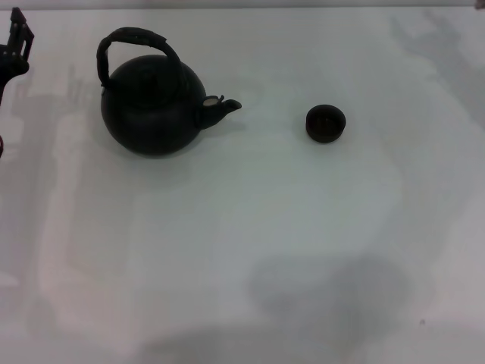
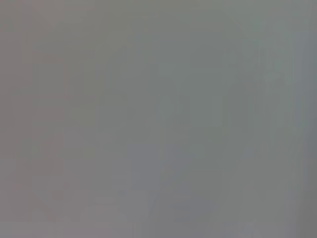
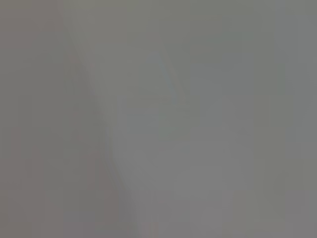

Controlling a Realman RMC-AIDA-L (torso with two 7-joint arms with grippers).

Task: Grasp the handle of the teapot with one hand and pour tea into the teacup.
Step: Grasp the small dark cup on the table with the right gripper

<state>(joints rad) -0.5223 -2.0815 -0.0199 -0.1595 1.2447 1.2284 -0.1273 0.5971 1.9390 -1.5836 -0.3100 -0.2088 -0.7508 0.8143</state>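
Gripper left [image 1: 15,45] pokes in at the table's [image 1: 242,250] ten o'clock edge, well clear of the teapot [image 1: 155,106]; its finger spread cannot be told. Handle [image 1: 136,45] arches upright. Spout points toward three o'clock at the teacup [image 1: 326,123], standing apart.

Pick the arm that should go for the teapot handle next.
Left. The left gripper shows at the table's left edge, near the teapot and its handle; the right arm is out of view.
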